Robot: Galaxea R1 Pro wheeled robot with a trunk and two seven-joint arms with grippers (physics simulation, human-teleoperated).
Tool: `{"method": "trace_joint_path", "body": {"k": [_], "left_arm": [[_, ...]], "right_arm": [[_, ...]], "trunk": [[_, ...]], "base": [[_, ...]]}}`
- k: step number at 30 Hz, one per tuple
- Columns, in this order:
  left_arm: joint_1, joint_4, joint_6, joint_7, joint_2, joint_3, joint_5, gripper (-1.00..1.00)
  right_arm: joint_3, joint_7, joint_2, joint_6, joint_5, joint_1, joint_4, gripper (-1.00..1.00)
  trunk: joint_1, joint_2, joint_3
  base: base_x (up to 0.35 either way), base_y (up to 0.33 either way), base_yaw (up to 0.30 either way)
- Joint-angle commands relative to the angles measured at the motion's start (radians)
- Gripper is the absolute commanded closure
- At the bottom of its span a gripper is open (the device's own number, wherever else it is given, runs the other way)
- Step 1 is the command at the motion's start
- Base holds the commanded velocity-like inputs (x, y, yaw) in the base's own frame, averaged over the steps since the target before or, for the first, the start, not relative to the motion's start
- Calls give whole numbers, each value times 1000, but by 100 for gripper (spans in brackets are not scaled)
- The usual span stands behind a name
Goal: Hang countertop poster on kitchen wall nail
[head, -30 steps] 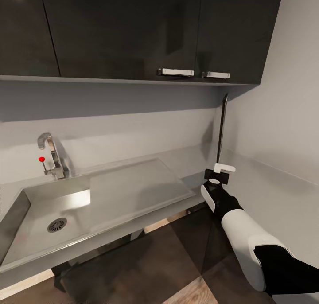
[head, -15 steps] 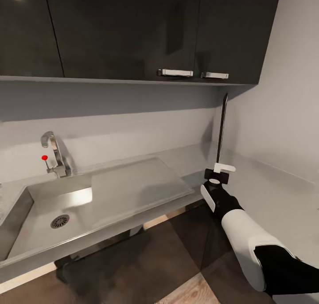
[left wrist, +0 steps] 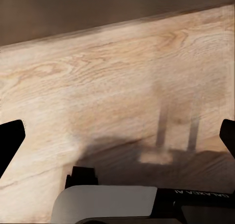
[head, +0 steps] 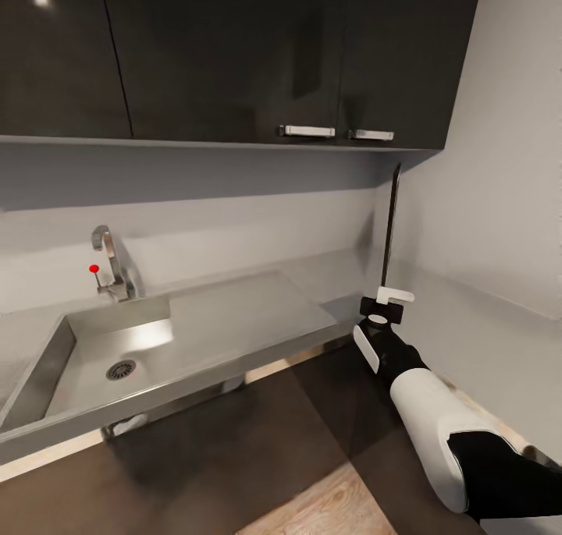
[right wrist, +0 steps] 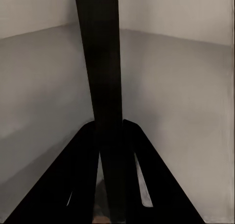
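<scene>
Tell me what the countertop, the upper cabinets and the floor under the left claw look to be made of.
The kitchen countertop looks like brushed metal, probably steel: grey, smooth, with a soft glare in its built-in sink basin. The upper cabinets look like glossy black lacquer or laminate, given the light reflected in them. The floor looks like pale matte wood, or wood-look laminate: its grain lines are visible.
</scene>
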Motion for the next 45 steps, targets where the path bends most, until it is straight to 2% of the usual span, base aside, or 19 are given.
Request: {"method": "trace_joint_path", "body": {"k": [1, 36, 40, 43, 44, 45], "left_arm": [[0, -3, 5, -8, -1, 6, -10, -100], [0, -5, 3, -9, 3, 7, -10, -100], [0, -6, 2, -12, 5, 7, -9, -100], [0, -6, 1, -12, 5, 7, -9, -100], [0, -6, 0, -13, 6, 7, -9, -100], [0, -6, 0, -13, 7, 7, -9, -100]], "right_arm": [[3, -4, 0, 4, -8, 0, -2, 100], [10, 2, 3, 0, -8, 6, -6, 100], [13, 20, 10, 7, -8, 47, -90, 100], [43, 81, 12, 31, -8, 81, -187, 100], [72, 125, 13, 66, -8, 110, -268, 100], [79, 138, 12, 82, -8, 122, -298, 100]], "trunk": [[-1, -1, -1], [-1, -1, -1], [-1, -1, -1], [-1, -1, -1], [-1, -1, -1], [-1, -1, -1]], "base": [[-318, 0, 0], [-332, 0, 0], [-162, 0, 0], [-51, 0, 0], [-20, 0, 0], [-16, 0, 0]]}}
